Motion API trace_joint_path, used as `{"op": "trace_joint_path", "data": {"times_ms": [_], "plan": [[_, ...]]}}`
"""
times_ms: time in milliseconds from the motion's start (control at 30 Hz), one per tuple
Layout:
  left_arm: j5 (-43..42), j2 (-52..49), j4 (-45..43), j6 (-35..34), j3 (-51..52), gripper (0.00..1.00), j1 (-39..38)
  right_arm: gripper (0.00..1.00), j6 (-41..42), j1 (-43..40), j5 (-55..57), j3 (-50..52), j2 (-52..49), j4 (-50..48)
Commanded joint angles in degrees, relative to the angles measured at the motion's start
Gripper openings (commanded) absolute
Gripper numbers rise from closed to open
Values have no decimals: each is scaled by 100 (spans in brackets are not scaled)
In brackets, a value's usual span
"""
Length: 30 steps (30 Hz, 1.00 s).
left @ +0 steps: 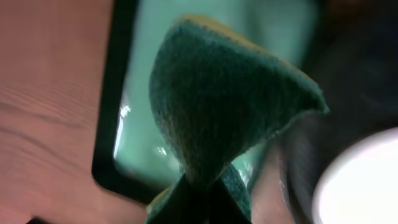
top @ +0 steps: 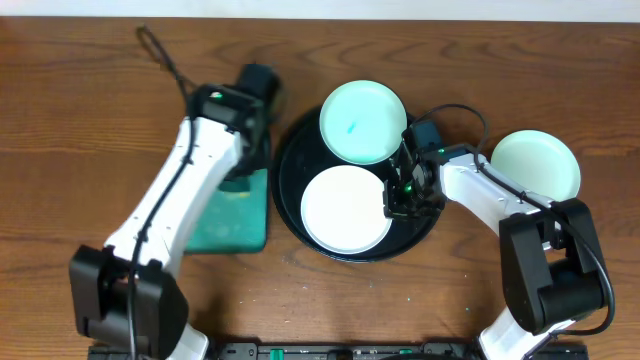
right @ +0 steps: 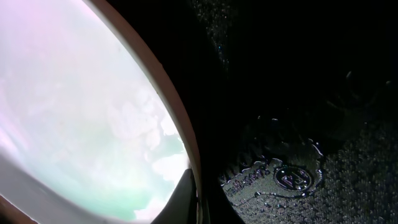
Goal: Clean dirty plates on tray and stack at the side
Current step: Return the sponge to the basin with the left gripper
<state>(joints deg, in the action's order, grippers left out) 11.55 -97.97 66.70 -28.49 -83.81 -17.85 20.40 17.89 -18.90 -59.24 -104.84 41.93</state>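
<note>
The round black tray (top: 296, 160) holds two plates: a mint-green plate (top: 362, 122) at its far side and a white plate (top: 343, 208) at its near side. A third plate (top: 536, 165) lies on the table to the right. My right gripper (top: 400, 197) is shut on the white plate's right rim; the right wrist view shows a finger (right: 194, 183) pinching that rim (right: 93, 112) over the wet tray floor (right: 298, 124). My left gripper (top: 243, 165) is shut on a green sponge (left: 224, 106), held above the teal tray.
A rectangular teal tray with a dark rim (top: 235, 225) lies left of the black tray; it also shows in the left wrist view (left: 143, 143). A black cable (top: 160, 50) runs along my left arm, above the wooden table.
</note>
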Motion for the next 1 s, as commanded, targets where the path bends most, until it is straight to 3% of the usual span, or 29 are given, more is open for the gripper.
{"op": "trace_joint_path", "data": {"times_ms": [0,67,133,267,333,367,433,533,700,967], "plan": [[-343,-136,-769,345,1134,7,597,1,35,-55,833,177,-214,85],[-988,-136,-1228,533,1582,8,885,1,35,-55,833,177,-214,87],[-1493,-136,-1456,555,1827,21,1244,1,35,-52,833,177,-214,87],[-1545,-57,-1394,586,1722,40,1449,2,33,-52,833,177,-214,50],[-1547,74,-1314,599,1668,54,1458,13,9,-52,833,177,-214,15],[-1547,175,-1266,599,1644,55,1456,18,-20,-52,833,179,-214,-11],[-1550,492,-1145,599,1598,56,1456,19,-87,-52,833,179,-214,-105],[-1550,997,-988,597,1569,58,1456,2,-96,-52,761,179,-214,-223],[-1543,2142,-691,597,1569,74,1456,1,-92,-26,490,168,-164,-262],[-1543,2887,-632,595,1569,82,1456,1,-166,286,1185,-291,479,201]]}}
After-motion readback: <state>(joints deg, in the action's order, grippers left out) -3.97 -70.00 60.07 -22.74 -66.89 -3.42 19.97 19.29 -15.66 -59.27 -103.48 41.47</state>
